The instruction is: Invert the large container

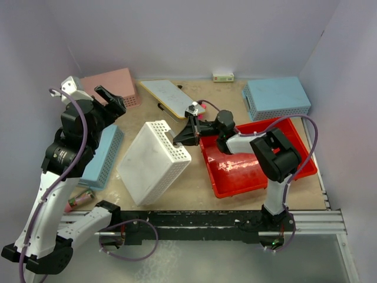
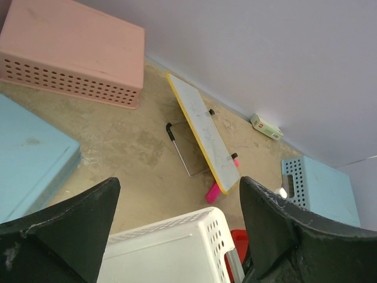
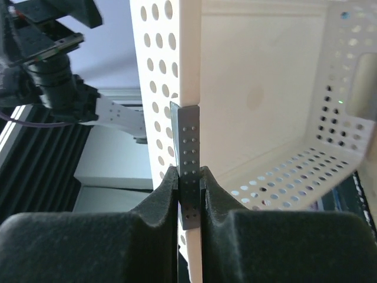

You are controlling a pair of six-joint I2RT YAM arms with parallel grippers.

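**Right tool clamped on the white basket; red tray lies behind it**

Top view: A glossy red tray sits open side up at right-centre of the surface (image 1: 199,191). Its long axis runs left to right on a slight slant, the right end further back. The right arm stretches leftward across it. The right tool (image 1: 184,134) is past the tray's left edge, gripping the rim of the large container, a white basket (image 1: 150,162) that leans with its solid base towards the camera. The tray therefore lies behind this tool, towards the arm's own base. The left tool (image 1: 111,97) hangs raised at far left, near a pink basket (image 1: 112,82). The white basket stands between it and the tray, so the right arm is clearly the nearer.

Left wrist view: The left tool's 2 fingers are spread wide with nothing between them. Only a sliver of the red tray (image 2: 238,243) shows beyond the white basket.

Right wrist view: The right tool's 2 fingers are pinched narrow on 1 perforated wall of the white basket. The tray is out of view.
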